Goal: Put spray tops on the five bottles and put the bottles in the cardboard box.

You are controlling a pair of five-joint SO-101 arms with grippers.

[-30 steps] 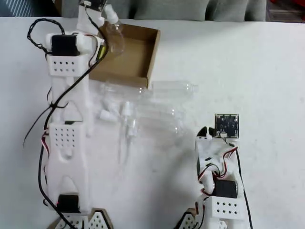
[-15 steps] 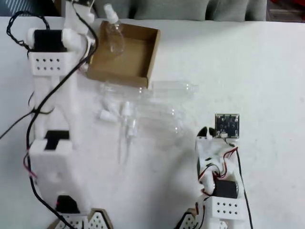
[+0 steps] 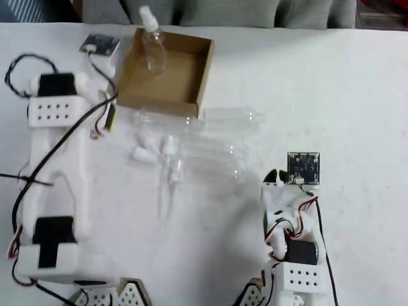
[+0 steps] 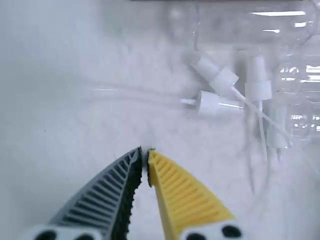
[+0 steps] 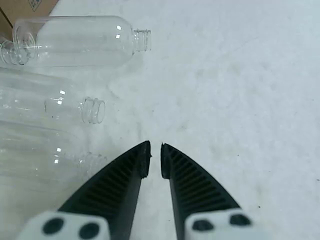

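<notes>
The left arm stretches along the table's (image 3: 331, 95) left edge, its claw (image 4: 145, 152) pressed together and empty. The right arm sits folded at the near edge, its claw (image 5: 155, 152) almost closed and empty. 1 capped bottle (image 3: 153, 51) lies in the box's (image 3: 205, 70) far-left corner.

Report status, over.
Left gripper shut, empty; right gripper shut, empty. One capped clear plastic bottle in brown cardboard box. Uncapped clear bottles, loose white spray tops on table.

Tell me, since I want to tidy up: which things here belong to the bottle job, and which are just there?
Job:
cardboard box
capped bottle in it
uncapped bottles on the table
loose spray tops

Just there:
white table
grey seating behind it
</notes>
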